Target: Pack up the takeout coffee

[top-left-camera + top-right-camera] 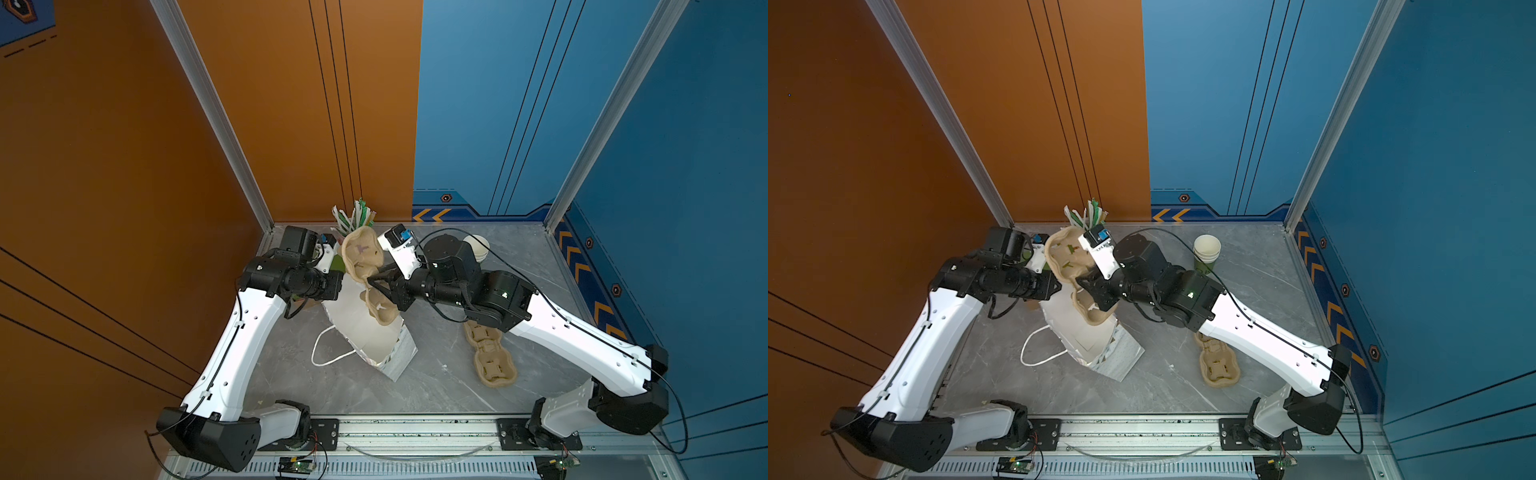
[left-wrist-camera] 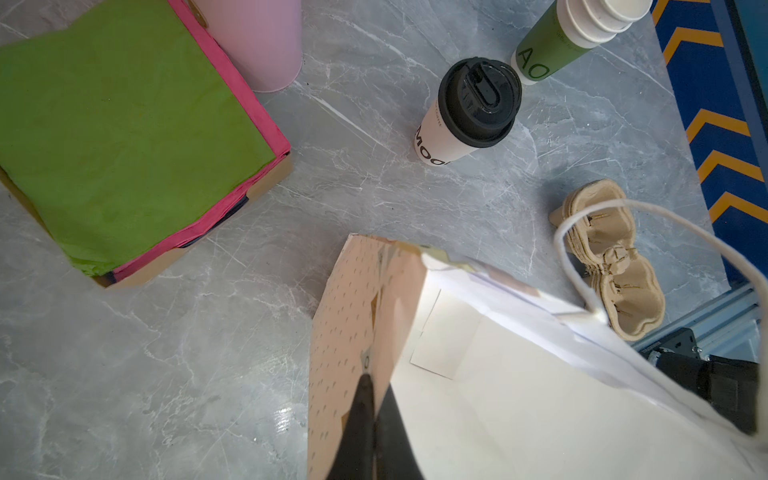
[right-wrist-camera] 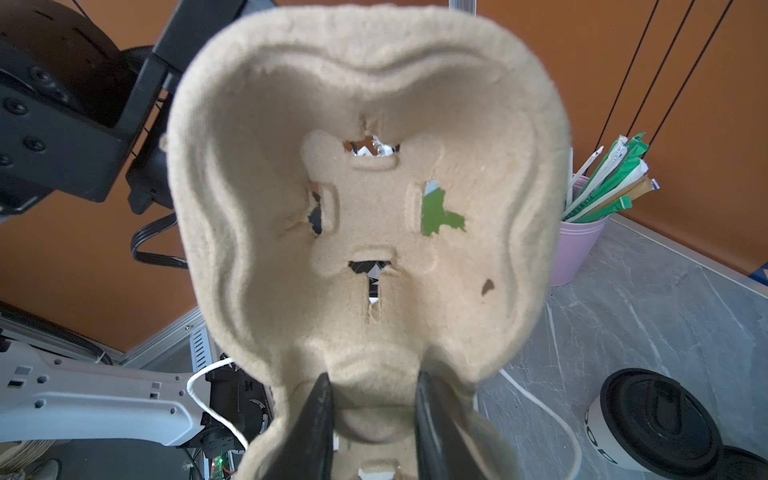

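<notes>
While your left gripper (image 2: 370, 386) pinches the bag (image 2: 498, 395) rim to hold its mouth open, your right gripper (image 3: 372, 380) clamps the tray (image 3: 365, 104), tipped to slide inside. Farther back, the coffee (image 2: 465, 112) stands on the table (image 2: 166, 374) by the cups (image 2: 582, 29).

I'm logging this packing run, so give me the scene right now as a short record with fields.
takeout coffee: upright on the table, lidded, not packed
paper bag: open on the table
left jaws: shut on the paper bag's edge
right jaws: shut on the cup carrier, held over the bag's mouth
cup stack: beside the coffee
spare carriers: on the table
</notes>
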Available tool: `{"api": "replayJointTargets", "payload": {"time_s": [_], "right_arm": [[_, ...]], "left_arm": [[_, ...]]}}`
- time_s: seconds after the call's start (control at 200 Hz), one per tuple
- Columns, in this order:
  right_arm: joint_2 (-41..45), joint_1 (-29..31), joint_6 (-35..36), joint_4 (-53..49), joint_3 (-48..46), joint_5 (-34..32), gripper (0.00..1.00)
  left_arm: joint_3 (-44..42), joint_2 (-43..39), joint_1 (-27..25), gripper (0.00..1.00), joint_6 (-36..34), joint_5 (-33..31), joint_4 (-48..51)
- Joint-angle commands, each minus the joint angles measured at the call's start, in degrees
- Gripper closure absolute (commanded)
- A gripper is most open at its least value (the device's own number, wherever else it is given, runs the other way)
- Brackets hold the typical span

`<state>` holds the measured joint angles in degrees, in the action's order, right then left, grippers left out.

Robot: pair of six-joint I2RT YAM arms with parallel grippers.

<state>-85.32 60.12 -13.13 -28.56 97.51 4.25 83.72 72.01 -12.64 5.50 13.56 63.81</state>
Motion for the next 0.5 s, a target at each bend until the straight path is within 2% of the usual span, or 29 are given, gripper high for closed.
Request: {"api": "replayJointTargets", "payload": {"time_s": [0.0, 0.496], "right_arm": [[1.4, 0.6, -0.5, 1.2, 1.6, -1.3, 0.72], [-1.0, 0.3, -1.7, 3.1, -3.7, -2.5, 0.72]], "left_arm": [[0.8, 0.5, 0.5, 0.99, 0.5, 1.4, -0.6], [2.5, 1.8, 1.1, 0.96, 1.5, 2.8, -0.6]]}}
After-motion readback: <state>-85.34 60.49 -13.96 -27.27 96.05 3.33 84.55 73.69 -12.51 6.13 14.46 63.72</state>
